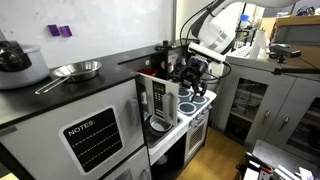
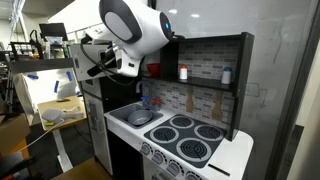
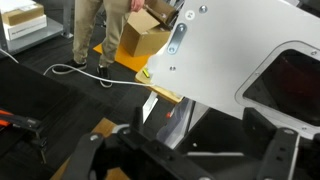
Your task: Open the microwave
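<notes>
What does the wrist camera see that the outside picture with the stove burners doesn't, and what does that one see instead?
Only the wrist view: a person's legs, a cardboard box, a cable on the floor, and the microwave door with its dark window up close. Only the exterior view: the stove burners, a pan, bottles on a shelf, and the big white robot arm. Both: the gripper, open.

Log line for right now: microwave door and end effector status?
microwave: door appears swung open | end effector: open, nothing held, close to door | contact: none visible
</notes>
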Tool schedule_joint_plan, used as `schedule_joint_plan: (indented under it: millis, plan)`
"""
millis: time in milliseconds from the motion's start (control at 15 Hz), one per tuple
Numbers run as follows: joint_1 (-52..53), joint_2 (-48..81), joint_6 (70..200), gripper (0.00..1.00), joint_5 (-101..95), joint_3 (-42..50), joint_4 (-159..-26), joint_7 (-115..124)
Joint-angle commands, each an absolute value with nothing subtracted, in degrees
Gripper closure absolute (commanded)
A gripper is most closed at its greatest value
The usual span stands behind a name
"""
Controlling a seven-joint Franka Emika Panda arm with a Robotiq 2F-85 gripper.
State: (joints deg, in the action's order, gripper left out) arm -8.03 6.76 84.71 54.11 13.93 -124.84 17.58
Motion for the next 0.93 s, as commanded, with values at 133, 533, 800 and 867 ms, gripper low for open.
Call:
schedule_joint_plan:
  millis: [133,533,800,867]
  plan:
    - [-8.29,-1.27,95.03,0.00,44.27,12.57,-126.72,20.85]
    - [-9.23,-10.11,99.74,0.00,25.65,11.12,-129.39,20.61]
    - [-10.28,-16.38,100.20,0.00,11.43,10.73,-133.63,17.82]
    - [-10.53,-17.99,100.69,0.00,8.30,10.60,-135.01,16.86]
